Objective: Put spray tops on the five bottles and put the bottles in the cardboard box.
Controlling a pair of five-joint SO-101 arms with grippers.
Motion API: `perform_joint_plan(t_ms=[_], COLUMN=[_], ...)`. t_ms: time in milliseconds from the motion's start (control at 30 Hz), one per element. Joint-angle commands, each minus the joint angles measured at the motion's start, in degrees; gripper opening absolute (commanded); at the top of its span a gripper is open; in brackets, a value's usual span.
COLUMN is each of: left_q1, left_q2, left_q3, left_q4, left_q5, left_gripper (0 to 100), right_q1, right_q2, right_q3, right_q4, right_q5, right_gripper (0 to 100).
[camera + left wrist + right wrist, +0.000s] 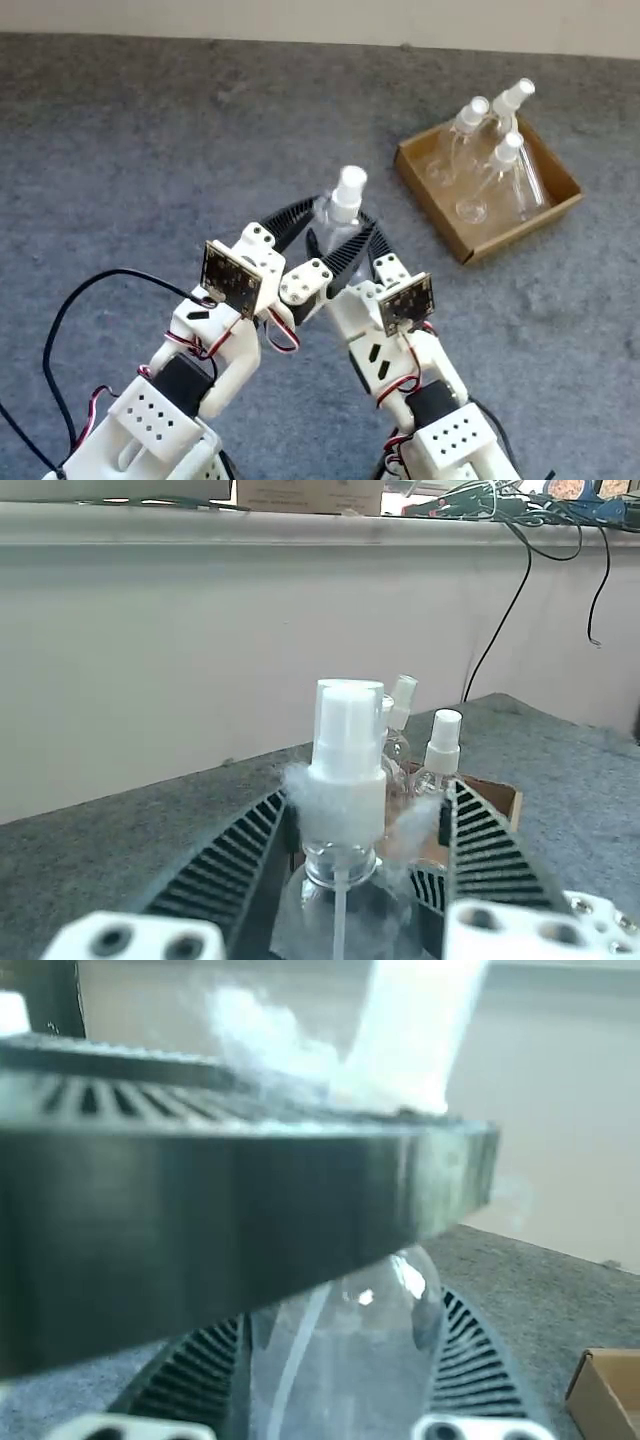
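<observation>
Only my right end effector (340, 1332) gripped the clear bottle (330, 222). Its white spray top (349, 186) stood above the fingers, near the middle of the grey surface (150, 150). The cardboard box (428, 203) lay at about two o'clock from it, with three capped bottles (490, 165) inside.

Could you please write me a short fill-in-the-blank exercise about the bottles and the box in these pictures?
1. Lying in the cardboard box are ___ bottles.
2. Only the right gripper grips one ___ outside the box.
3. The spray top on that bottle is ___ in colour.
Missing words: three; bottle; white.
</observation>
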Motion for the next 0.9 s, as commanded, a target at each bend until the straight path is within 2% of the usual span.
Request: perform_joint_plan(t_ms=[0,133,333,600,767,867], left_q1=[-3.74,-6.55,-6.02,-2.42,-2.51,-3.82], left_q2=[-0.75,-0.75,-0.22,-0.13,-0.57,-1.80], left_q3=[-5.05,-8.92,-11.82,-7.60,-4.79,-4.88], left_q4=[0.70,4.84,5.71,5.71,5.71,5.71], left_q5=[-0.18,-0.09,-0.09,-0.09,-0.26,-0.35], left_gripper=[21,21,21,21,21,21], right_q1=[0.92,0.75,0.84,0.75,0.92,1.01], right_q2=[-0.84,-0.84,-0.84,-0.84,-0.84,-0.84], right_q3=[6.29,6.11,6.11,6.02,6.02,5.93], right_q4=[-0.92,3.03,3.65,3.65,3.65,3.56], right_q5=[-0.09,-0.09,-0.09,0.00,0.00,3.60], right_gripper=[12.7,12.7,12.7,12.7,12.7,12.7])
